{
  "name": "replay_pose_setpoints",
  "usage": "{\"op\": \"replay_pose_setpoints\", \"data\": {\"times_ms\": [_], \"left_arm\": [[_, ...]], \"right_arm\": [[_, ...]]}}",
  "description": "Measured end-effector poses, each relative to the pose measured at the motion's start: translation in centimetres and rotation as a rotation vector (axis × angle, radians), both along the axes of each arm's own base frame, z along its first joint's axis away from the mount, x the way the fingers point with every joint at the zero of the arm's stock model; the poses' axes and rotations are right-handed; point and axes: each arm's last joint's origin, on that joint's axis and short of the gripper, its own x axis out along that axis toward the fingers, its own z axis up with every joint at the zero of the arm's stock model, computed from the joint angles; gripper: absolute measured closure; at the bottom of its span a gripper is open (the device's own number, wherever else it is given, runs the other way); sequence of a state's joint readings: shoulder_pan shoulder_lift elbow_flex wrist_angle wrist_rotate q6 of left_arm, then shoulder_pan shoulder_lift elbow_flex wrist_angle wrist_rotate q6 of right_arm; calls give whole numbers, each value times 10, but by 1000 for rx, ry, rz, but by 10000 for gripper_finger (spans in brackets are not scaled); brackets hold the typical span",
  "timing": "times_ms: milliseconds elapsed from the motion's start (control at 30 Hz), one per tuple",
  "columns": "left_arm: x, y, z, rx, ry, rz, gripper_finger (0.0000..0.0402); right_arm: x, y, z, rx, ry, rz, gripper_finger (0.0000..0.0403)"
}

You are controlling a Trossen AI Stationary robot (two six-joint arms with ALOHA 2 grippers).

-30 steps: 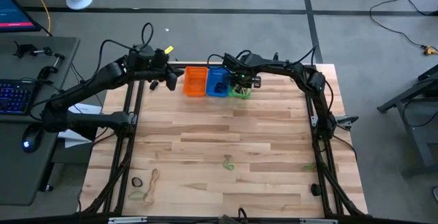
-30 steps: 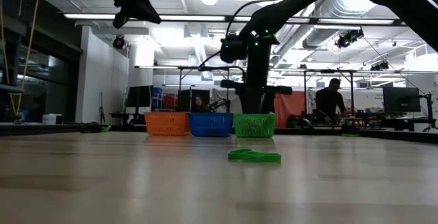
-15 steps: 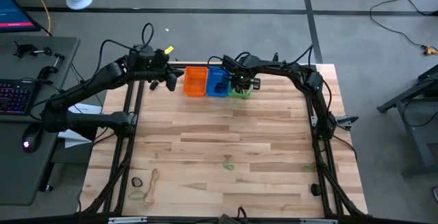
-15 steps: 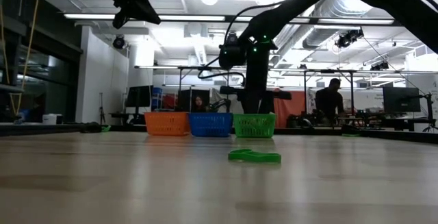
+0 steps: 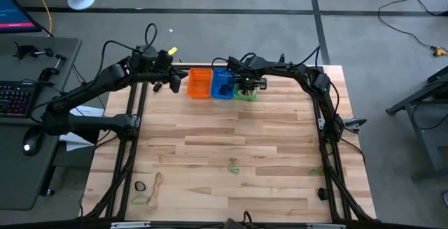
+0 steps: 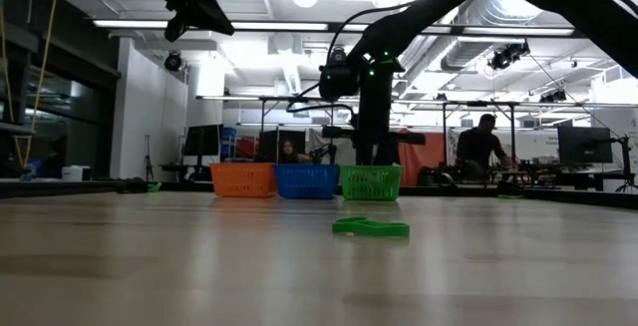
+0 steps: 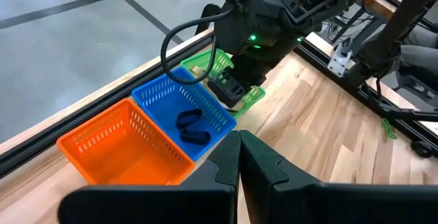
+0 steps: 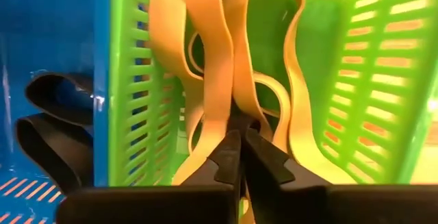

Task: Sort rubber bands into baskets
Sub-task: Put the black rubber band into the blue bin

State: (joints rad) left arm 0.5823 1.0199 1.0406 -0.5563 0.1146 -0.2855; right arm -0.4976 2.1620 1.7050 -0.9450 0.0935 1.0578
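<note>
Right end effector [image 8: 236,138] clamped on limp black rubber band [image 8: 219,59] over green basket [image 5: 245,94], worktop 12 o'clock; floppy, light, pinch mid-loop; left end effector [image 7: 238,157] closed, idle

Three baskets [image 5: 222,84] side by side at the table's [image 5: 266,131] far edge — loose rubber bands [image 5: 233,166] near the front.

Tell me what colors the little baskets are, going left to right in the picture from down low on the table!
orange basket → blue basket → green basket. They stand in a row at the table's far edge, and a green rubber band lies on the wood in front of the green one.
</note>
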Motion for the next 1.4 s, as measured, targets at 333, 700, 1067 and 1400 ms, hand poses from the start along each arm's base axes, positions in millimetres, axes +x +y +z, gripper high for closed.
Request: {"op": "replay_pose_setpoints", "data": {"times_ms": [333, 700, 1067, 1400], "left_arm": [[0, 0, 0, 0, 0, 10, 401], [0, 1, 0, -15, -9, 34, 401], [1, -2, -1, -72, -21, 52, 401], [8, -19, -3, -89, 8, -33, 401]], "right_arm": [[0, -2, 37, -120, -33, 87, 402], [32, 3, 111, -348, -287, 303, 403], [60, 7, 66, -289, -319, 346, 403], [55, 1, 55, -255, -248, 467, 298]]}}
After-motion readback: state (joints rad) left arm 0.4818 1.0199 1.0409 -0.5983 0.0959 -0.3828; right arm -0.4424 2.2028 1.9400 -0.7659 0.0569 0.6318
